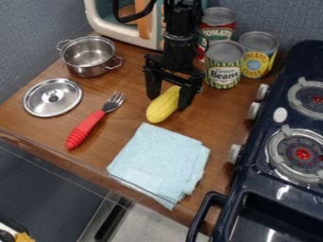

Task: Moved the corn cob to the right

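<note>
The black gripper (168, 102) hangs from the top edge over the middle of the counter. It is open, its two fingers spread wide, one on each side of the corn's upper part. The yellow corn cob (163, 107) lies at a slant on the wood, its lower end pointing down-left just above the blue cloth. Part of its upper right side is hidden by the gripper. Whether either finger touches the corn, I cannot tell.
A folded blue cloth (161, 163) lies below the corn; a red-handled fork (91, 124), lid (53, 97) and metal pot (89, 55) are left. Cans, including the green beans can (223, 64), stand upper right. The dark stove (277, 179) borders the counter's right side.
</note>
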`<act>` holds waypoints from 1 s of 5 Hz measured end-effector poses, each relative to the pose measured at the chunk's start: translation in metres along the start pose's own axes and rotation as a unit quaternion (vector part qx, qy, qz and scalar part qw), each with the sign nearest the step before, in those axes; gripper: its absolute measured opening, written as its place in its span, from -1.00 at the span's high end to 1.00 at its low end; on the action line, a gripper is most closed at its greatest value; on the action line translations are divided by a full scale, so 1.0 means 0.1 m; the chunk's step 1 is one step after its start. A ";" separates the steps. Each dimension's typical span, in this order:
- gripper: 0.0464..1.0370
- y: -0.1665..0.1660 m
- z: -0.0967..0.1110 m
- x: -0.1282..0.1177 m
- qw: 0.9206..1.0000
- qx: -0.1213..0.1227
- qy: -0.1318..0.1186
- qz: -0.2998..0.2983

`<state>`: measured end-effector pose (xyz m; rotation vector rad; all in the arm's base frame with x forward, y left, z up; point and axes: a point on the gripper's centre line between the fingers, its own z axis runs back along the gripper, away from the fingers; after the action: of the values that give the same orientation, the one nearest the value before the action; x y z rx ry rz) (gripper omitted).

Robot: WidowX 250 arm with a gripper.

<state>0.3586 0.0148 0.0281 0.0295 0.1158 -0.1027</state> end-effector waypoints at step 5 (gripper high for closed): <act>-0.93 0.23 0.78 -0.56 0.992 -0.009 -0.123 0.029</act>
<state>0.3146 0.0407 0.1127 0.0019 -0.1303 -0.0463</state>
